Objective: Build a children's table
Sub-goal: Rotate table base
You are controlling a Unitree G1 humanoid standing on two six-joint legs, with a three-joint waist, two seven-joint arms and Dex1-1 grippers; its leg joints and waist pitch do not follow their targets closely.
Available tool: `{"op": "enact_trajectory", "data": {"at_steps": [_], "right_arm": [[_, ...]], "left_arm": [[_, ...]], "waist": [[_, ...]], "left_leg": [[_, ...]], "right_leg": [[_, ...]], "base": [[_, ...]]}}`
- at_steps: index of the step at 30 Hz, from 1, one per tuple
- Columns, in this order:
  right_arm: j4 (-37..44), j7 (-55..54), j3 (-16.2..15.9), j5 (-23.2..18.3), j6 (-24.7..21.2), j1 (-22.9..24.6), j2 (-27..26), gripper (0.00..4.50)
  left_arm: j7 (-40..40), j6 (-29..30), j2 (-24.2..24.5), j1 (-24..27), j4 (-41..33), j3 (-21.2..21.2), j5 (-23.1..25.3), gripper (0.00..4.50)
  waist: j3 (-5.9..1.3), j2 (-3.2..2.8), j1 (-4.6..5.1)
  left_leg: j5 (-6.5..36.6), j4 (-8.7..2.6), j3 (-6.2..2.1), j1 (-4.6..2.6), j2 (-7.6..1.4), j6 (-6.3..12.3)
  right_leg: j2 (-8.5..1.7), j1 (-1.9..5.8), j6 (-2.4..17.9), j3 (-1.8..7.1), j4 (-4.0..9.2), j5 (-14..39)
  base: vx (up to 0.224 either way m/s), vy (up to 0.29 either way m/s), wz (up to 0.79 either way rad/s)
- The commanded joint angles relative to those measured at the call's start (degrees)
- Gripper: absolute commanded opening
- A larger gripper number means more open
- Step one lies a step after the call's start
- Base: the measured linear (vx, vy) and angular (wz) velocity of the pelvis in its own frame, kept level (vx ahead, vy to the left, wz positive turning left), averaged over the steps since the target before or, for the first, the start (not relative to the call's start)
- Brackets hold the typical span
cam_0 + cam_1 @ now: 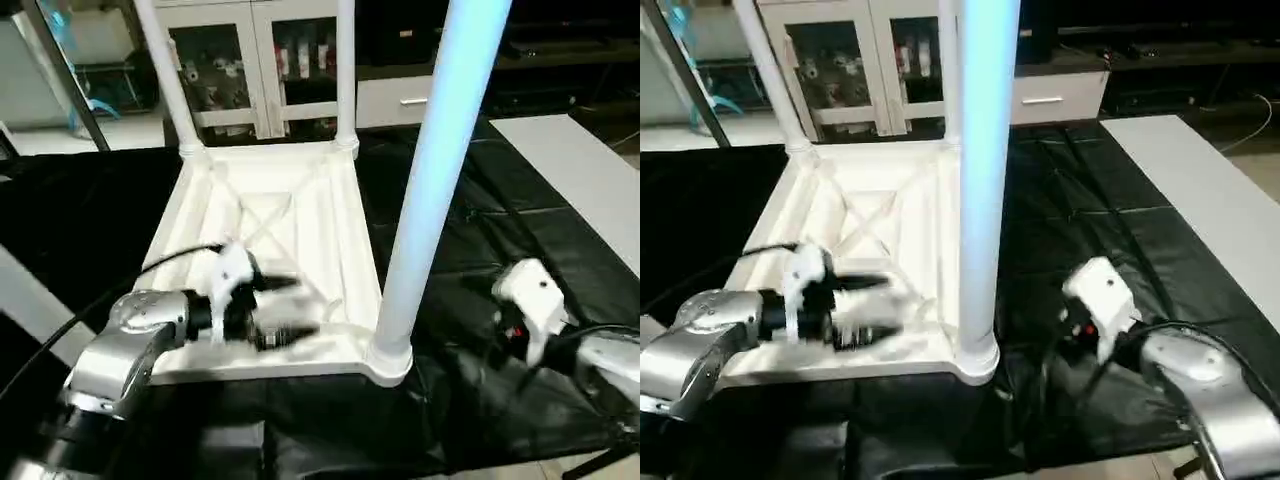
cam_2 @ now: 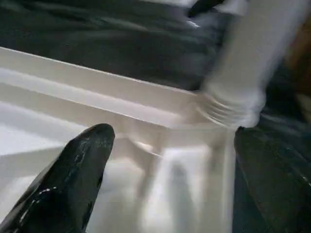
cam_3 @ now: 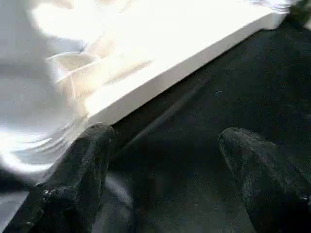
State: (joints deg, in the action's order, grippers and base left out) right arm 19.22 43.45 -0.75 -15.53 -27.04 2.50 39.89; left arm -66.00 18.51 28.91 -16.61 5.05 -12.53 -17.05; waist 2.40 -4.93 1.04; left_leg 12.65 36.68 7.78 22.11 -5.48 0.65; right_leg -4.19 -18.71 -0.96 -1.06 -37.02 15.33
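- Nearest the camera, the silver left forearm (image 1: 130, 340) reaches in from the lower left and the right forearm (image 1: 610, 365) from the lower right. They flank the near edge of the work.
- Between them the children's table (image 1: 290, 220) lies upside down on the black-covered tabletop (image 1: 80, 220), ribbed underside facing up. That way its corner sockets open upward to take the legs.
- Three legs stand upright in sockets: the near right leg (image 1: 430, 170), the far left leg (image 1: 165, 70) and the far right leg (image 1: 345, 70).
- The near left corner sits behind the left forearm, so I cannot tell whether its socket is filled. It probably still wants a leg.
- The left hand (image 1: 305, 308) hangs low over the ribbed underside just inside the near rim. Its fingers are spread almost fully and hold nothing, and they point across toward the base of the near right leg.
- The right hand (image 3: 165, 131) is also spread wide and empty. It sits over the black cover just beside the near right corner, with the white rim just beyond its fingers.
- With one hand on each side of that leg, they seem placed to steady it or press it home.
- A black cable (image 1: 170, 262) trails from the left wrist.
- A white panel (image 1: 580, 170) lies at the right of the tabletop, well apart, and a glass-door cabinet (image 1: 250, 60) stands behind.
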Motion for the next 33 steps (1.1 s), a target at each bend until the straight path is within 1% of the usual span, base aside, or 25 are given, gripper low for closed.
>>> {"op": "enact_trajectory", "data": {"at_steps": [1, 2, 3, 4, 5, 6, 8, 9, 10, 12, 14, 16, 17, 18, 19, 20, 21, 22, 23, 25, 26, 27, 29, 31, 33], "right_arm": [[2.7, 3.5, -1.0, -1.3, -0.7, 0.1, 1.9, 3.78], [3.3, 4.2, -1.4, -1.4, -1.0, 0.0, 2.4, 3.78], [3.3, 4.2, -1.4, -1.4, -1.0, 0.0, 2.4, 3.78], [4.1, 4.8, -2.0, -1.5, -1.3, 0.0, 3.1, 3.78], [4.1, 4.8, -2.0, -1.5, -1.3, -0.1, 3.1, 3.78], [4.5, 4.8, -2.4, -1.4, -1.4, 0.0, 3.2, 3.78], [4.8, 4.6, -2.9, -1.1, -1.3, 0.0, 3.1, 3.78], [4.8, 4.6, -2.9, -1.0, -1.3, 0.0, 3.1, 3.78], [4.8, 4.5, -3.4, -0.7, -1.2, 0.1, 2.9, 3.78], [5.0, 4.4, -3.6, -0.5, -1.2, 0.2, 2.8, 3.78], [5.3, 4.3, -4.0, -0.4, -1.5, 0.1, 2.6, 3.78], [5.4, 4.3, -4.0, -0.4, -1.6, 0.1, 2.5, 3.78], [5.7, 4.3, -4.1, -0.3, -1.7, 0.3, 2.5, 3.78], [5.7, 4.3, -4.1, -0.3, -1.7, 0.3, 2.5, 3.78], [6.1, 4.4, -4.2, -0.3, -1.8, 0.6, 2.6, 3.78], [6.3, 4.3, -4.3, -0.3, -1.9, 0.9, 2.7, 3.78], [6.3, 4.3, -4.3, -0.3, -1.9, 0.9, 2.7, 3.78], [6.4, 4.2, -4.3, -0.3, -1.9, 1.0, 2.7, 3.78], [6.7, 3.7, -4.3, -0.2, -2.0, 1.4, 2.5, 3.78], [6.9, 3.6, -4.3, -0.2, -2.1, 1.6, 2.5, 3.78], [7.1, 3.3, -4.4, -0.2, -2.2, 1.7, 2.3, 3.78], [7.2, 3.0, -4.5, -0.2, -2.3, 1.7, 2.1, 3.78], [7.4, 2.9, -4.6, -0.2, -2.4, 1.8, 2.0, 3.78], [7.4, 2.7, -4.9, -0.1, -2.6, 1.6, 1.8, 3.78], [7.4, 2.7, -4.9, -0.1, -2.6, 1.6, 1.7, 3.78]], "left_arm": [[-3.8, 0.9, 1.1, -1.8, 0.7, -3.1, 1.2, 4.46], [-4.3, -0.5, 1.1, -2.4, 1.6, -4.6, 3.1, 4.46], [-4.3, -0.5, 1.1, -2.4, 1.6, -4.6, 3.1, 4.46], [-5.0, -1.7, 1.0, -3.2, 2.6, -6.0, 5.1, 4.46], [-5.1, -1.8, 0.9, -3.3, 2.7, -6.1, 5.2, 4.29], [-5.1, -2.2, 0.9, -3.6, 3.2, -6.8, 6.0, 4.18], [-4.7, -3.0, 1.2, -4.1, 4.0, -8.3, 7.8, 4.18], [-4.7, -3.1, 1.3, -4.1, 4.0, -8.4, 7.9, 4.07], [-3.9, -4.0, 1.9, -4.3, 4.8, -9.8, 9.8, 3.98], [-3.2, -4.8, 2.3, -4.3, 5.3, -10.3, 11.0, 3.73], [-2.1, -5.0, 2.7, -4.3, 5.6, -10.7, 12.2, 3.65], [-1.9, -4.8, 2.8, -4.2, 5.6, -10.7, 12.5, 3.40], [-1.7, -4.2, 3.4, -3.9, 4.9, -10.9, 13.1, 3.32], [-1.7, -4.2, 3.4, -3.9, 4.9, -10.9, 13.1, 3.18], [-1.6, -3.8, 4.2, -3.3, 4.0, -10.9, 13.7, 3.18], [-0.8, -2.9, 4.9, -2.5, 2.5, -10.5, 14.4, 3.01], [-0.8, -2.8, 5.0, -2.5, 2.5, -10.5, 14.4, 2.88], [-0.6, -2.6, 5.1, -2.2, 2.0, -10.4, 14.4, 2.81], [1.3, -0.7, 5.8, -0.4, -1.4, -9.6, 14.9, 2.78], [2.4, 0.4, 6.1, 0.4, -2.9, -9.3, 15.1, 2.68], [3.8, 1.5, 6.1, 1.3, -4.3, -8.9, 15.6, 2.42], [5.3, 2.7, 5.8, 2.2, -5.5, -8.5, 15.9, 2.36], [6.4, 3.5, 5.7, 2.9, -6.3, -8.2, 16.1, 2.28], [7.7, 4.6, 5.2, 3.6, -7.3, -8.0, 16.2, 2.00], [8.5, 5.3, 4.8, 3.7, -7.6, -7.8, 16.3, 1.89]], "waist": [[-1.69, 0.86, -0.04], [-1.73, 0.85, -0.05], [-1.80, 0.75, -0.12], [-1.89, 0.63, -0.14], [-1.91, 0.66, -0.02], [-2.04, 0.59, -0.05], [-2.19, 0.69, -0.12], [-2.22, 0.67, -0.15], [-2.29, 0.68, -0.27], [-2.45, 0.65, -0.40], [-2.51, 0.65, -0.51], [-2.44, 0.63, -0.61], [-2.34, 0.43, -0.74], [-2.26, 0.50, -0.72], [-2.20, 0.34, -0.71], [-2.09, 0.45, -0.66], [-2.09, 0.33, -0.66], [-1.99, 0.44, -0.62], [-2.00, 0.29, -0.59], [-1.95, 0.31, -0.47], [-1.98, 0.29, -0.56], [-1.99, 0.35, -0.74], [-1.86, 0.29, -0.88], [-1.77, 0.32, -1.05], [-1.65, 0.27, -1.29]], "left_leg": [[21.7, -6.58, -3.44, -1.03, -6.79, -0.19], [21.5, -6.61, -3.36, -1.03, -6.86, -0.18], [21.5, -6.59, -3.20, -1.28, -6.98, -0.21], [20.9, -6.59, -3.17, -1.21, -7.04, -0.24], [20.4, -6.66, -3.15, -1.05, -7.02, -0.04], [19.3, -6.64, -3.12, -0.96, -7.07, 0.35], [17.4, -6.45, -2.91, -0.98, -7.11, 1.46], [16.9, -6.42, -2.84, -0.98, -7.10, 1.82], [16.0, -6.33, -2.70, -1.04, -7.06, 2.47], [13.5, -6.24, -2.64, -0.96, -7.15, 3.75], [12.0, -6.28, -2.57, -1.00, -7.32, 4.92], [12.3, -6.32, -2.48, -1.02, -7.34, 5.14], [13.9, -6.43, -2.49, -1.18, -7.38, 4.63], [14.6, -6.51, -2.51, -1.20, -7.38, 4.35], [15.3, -6.59, -2.56, -1.21, -7.38, 4.00], [16.7, -6.77, -2.59, -1.25, -7.45, 3.12], [17.2, -6.82, -2.64, -1.33, -7.48, 2.69], [17.7, -6.89, -2.66, -1.29, -7.50, 2.46], [18.7, -6.91, -2.72, -1.31, -7.51, 1.57], [18.5, -6.91, -2.69, -1.23, -7.39, 1.64], [18.0, -6.88, -2.62, -1.35, -7.32, 1.85], [17.0, -6.93, -2.69, -1.32, -7.49, 1.99], [16.6, -6.97, -2.61, -1.19, -7.50, 2.46], [17.1, -6.97, -2.55, -1.32, -7.42, 2.36], [18.2, -7.05, -2.50, -1.43, -7.42, 1.84]], "right_leg": [[-5.51, 0.56, 13.3, 2.64, 5.72, 14.1], [-5.56, 0.51, 13.2, 2.63, 5.71, 14.1], [-5.60, 0.13, 13.3, 2.64, 5.78, 13.9], [-5.66, 0.13, 13.7, 2.65, 5.70, 12.6], [-5.54, 0.25, 13.7, 2.60, 5.69, 11.8], [-5.59, 0.37, 13.8, 2.53, 5.50, 9.6], [-5.71, 0.33, 14.8, 2.55, 5.39, 6.1], [-5.68, 0.32, 15.0, 2.52, 5.42, 5.5], [-5.63, 0.35, 15.3, 2.47, 5.45, 4.2], [-5.68, 0.55, 15.7, 2.41, 5.33, 1.0], [-5.62, 0.62, 16.4, 2.21, 5.09, -1.8], [-5.64, 0.59, 16.6, 2.20, 5.11, -1.5], [-5.64, 0.50, 16.8, 2.20, 5.19, 0.5], [-5.60, 0.44, 16.7, 2.21, 5.26, 1.3], [-5.60, 0.45, 16.6, 2.24, 5.27, 2.1], [-5.59, 0.37, 16.2, 2.34, 5.41, 3.9], [-5.63, 0.35, 16.2, 2.35, 5.38, 4.3], [-5.67, 0.32, 16.1, 2.39, 5.50, 4.8], [-5.75, 0.31, 16.0, 2.47, 5.51, 5.6], [-5.70, 0.28, 15.7, 2.54, 5.66, 5.8], [-5.61, 0.13, 15.6, 2.54, 5.75, 5.8], [-5.72, 0.20, 15.9, 2.52, 5.64, 4.6], [-5.66, 0.19, 15.9, 2.50, 5.68, 4.3], [-5.58, 0.02, 15.9, 2.51, 5.77, 5.2], [-5.66, -0.11, 15.5, 2.64, 5.98, 7.6]], "base": [[0.000, 0.000, 0.00], [0.000, 0.000, 0.00], [0.000, 0.000, 0.00], [0.000, 0.000, 0.00], [0.000, 0.000, 0.00], [0.000, 0.000, 0.00], [0.000, 0.000, 0.00], [0.000, 0.000, 0.00], [0.000, 0.000, 0.00], [0.000, 0.000, 0.00], [0.000, 0.000, 0.00], [0.000, 0.000, 0.00], [0.000, 0.000, 0.00], [0.000, 0.000, 0.00], [0.000, 0.000, 0.00], [0.000, 0.000, 0.00], [0.000, 0.000, 0.00], [0.000, 0.000, 0.00], [0.000, 0.000, 0.00], [0.000, 0.000, 0.00], [0.000, 0.000, 0.00], [0.000, 0.000, 0.00], [0.000, 0.000, 0.00], [0.000, 0.000, 0.00], [0.000, 0.000, 0.00]]}}
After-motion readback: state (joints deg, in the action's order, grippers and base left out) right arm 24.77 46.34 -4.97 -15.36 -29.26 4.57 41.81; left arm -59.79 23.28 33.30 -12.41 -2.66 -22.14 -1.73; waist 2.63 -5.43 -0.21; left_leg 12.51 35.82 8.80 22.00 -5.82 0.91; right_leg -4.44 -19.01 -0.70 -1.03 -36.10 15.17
